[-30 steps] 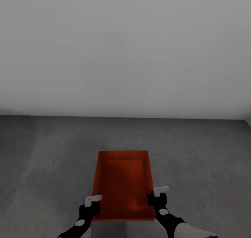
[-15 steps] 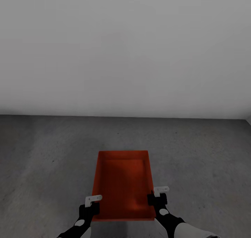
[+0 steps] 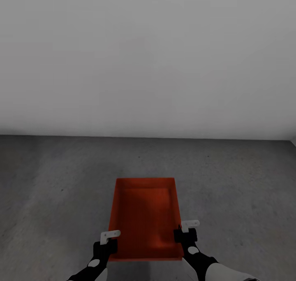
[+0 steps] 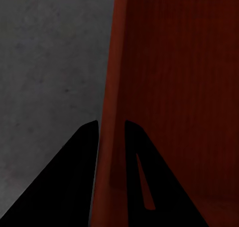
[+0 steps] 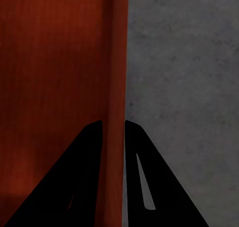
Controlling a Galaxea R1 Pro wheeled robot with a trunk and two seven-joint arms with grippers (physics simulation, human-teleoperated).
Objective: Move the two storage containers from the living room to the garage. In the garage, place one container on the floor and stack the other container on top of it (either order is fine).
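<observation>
Nearest the camera in the head view: left end effector (image 3: pixel 107 243) clamped on the left long wall of a red-orange rectangular open-topped storage container (image 3: pixel 144 217), close to its near corner. Opposite it, right end effector (image 3: pixel 185 233) clamped on the right long wall, a little farther forward. In the left wrist view, thin red wall (image 4: pixel 110 87) pinched between the two dark fingers (image 4: pixel 74 177), one inside the bin and one outside, nearly closed with only the wall's thickness between. Same picture in the right wrist view: wall edge (image 5: pixel 114 77) squeezed between the dark fingers (image 5: pixel 79 177).

Container low over the dark grey speckled concrete floor (image 3: pixel 230 182) of the garage, long axis pointing away from the robot; resting or hanging just above, impossible to tell from these views. Inside, a stepped second rim near the far end, perhaps a second bin nested within, not certain.

Beyond the bin, bare floor, then a plain white wall (image 3: pixel 148 59) at the back.

Step in hand, by judgement: setting down in the garage. Next move likely calling for confirmation of firm contact with the floor, then an even release on both sides and a straight lift clear of the thin walls. If two bins are nested, separation and proper stacking to follow.
</observation>
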